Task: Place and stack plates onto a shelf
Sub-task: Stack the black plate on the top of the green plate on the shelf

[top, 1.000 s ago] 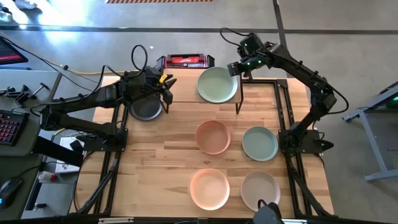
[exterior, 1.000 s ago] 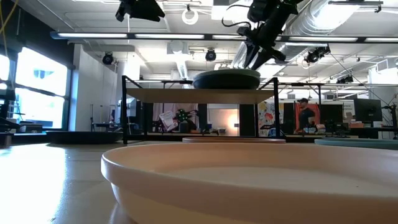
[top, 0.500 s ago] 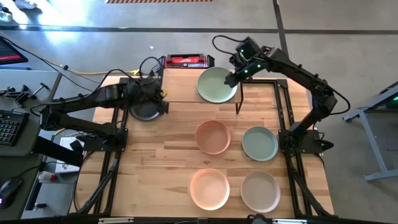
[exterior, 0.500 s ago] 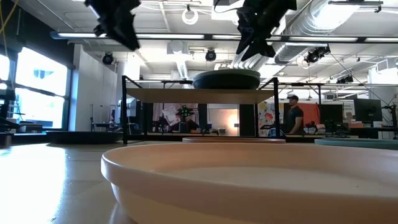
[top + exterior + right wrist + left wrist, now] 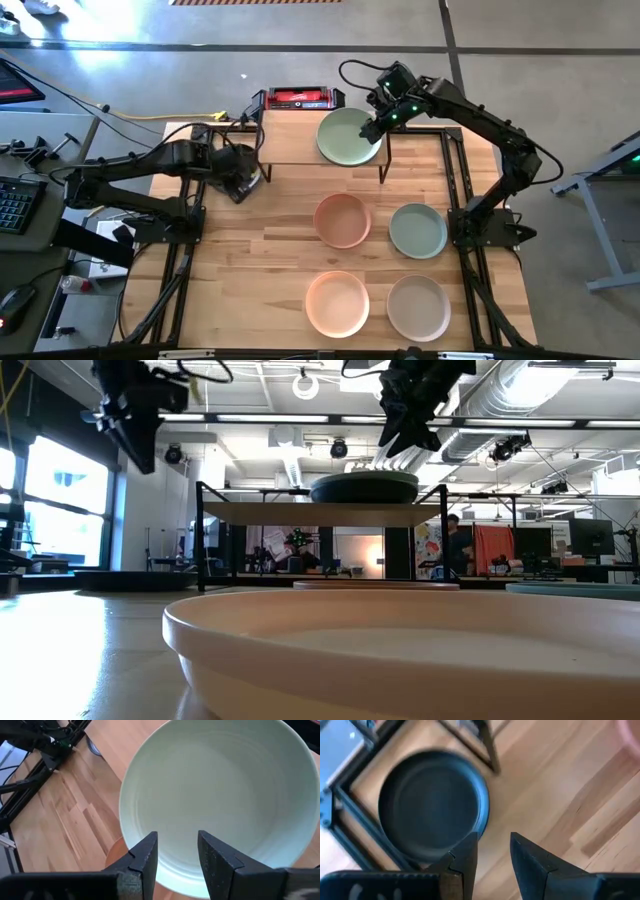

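So, taking the shelf (image 5: 325, 150) as ref: the left gripper (image 5: 240, 178) is hovering just off its left end, over a black plate (image 5: 432, 805) lying on the table (image 5: 250, 260) by the shelf leg. Its fingers (image 5: 462, 862) are standing a bit apart w/ nothing between them. On the shelf's right half a pale green plate (image 5: 349, 136) is sitting. The right gripper (image 5: 372, 128) is hanging above that plate's right rim, fingers (image 5: 145, 852) part open, gripping nothing. In front of the shelf, four more plates are resting on the table: peach-pink (image 5: 343, 220), pale green (image 5: 417, 230), peach-pink (image 5: 337, 303), beige (image 5: 418, 307).
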### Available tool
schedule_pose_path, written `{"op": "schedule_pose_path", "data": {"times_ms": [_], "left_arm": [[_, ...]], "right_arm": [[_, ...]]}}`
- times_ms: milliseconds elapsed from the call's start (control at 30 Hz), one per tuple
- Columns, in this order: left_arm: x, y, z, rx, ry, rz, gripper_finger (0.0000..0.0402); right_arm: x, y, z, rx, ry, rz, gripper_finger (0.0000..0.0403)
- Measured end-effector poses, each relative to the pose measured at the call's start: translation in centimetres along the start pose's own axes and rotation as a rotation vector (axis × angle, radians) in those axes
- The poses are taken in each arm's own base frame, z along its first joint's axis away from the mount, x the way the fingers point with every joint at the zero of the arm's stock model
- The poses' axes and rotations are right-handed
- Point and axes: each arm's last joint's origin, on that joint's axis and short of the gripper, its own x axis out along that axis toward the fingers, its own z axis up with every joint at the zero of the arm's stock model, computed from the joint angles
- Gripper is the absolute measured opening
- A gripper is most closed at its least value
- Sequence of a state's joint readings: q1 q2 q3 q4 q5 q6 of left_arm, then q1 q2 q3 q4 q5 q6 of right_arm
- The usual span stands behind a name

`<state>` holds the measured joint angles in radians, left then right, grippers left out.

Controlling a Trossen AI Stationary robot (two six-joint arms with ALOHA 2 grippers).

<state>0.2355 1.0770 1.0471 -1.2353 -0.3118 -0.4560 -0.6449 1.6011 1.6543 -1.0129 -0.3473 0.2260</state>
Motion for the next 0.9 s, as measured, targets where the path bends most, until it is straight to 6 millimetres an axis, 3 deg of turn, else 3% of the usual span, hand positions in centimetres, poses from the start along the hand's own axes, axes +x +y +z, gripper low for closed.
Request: {"op": "schedule_pose_path", "data": {"times_ms": [533, 900], "left_arm": [[6.1, -1.2, -4.3, 0.034, 0.167, 0.030, 0.0103], [8.9, -1.3, -6.2, 0.115, 0.188, 0.026, 0.0103]], "right_arm": [[0.0, 0.0, 0.0, 0.000, -0.001, -0.002, 0.0119], [0.0, 0.0, 0.0, 0.000, -0.001, -0.003, 0.0119]]}}
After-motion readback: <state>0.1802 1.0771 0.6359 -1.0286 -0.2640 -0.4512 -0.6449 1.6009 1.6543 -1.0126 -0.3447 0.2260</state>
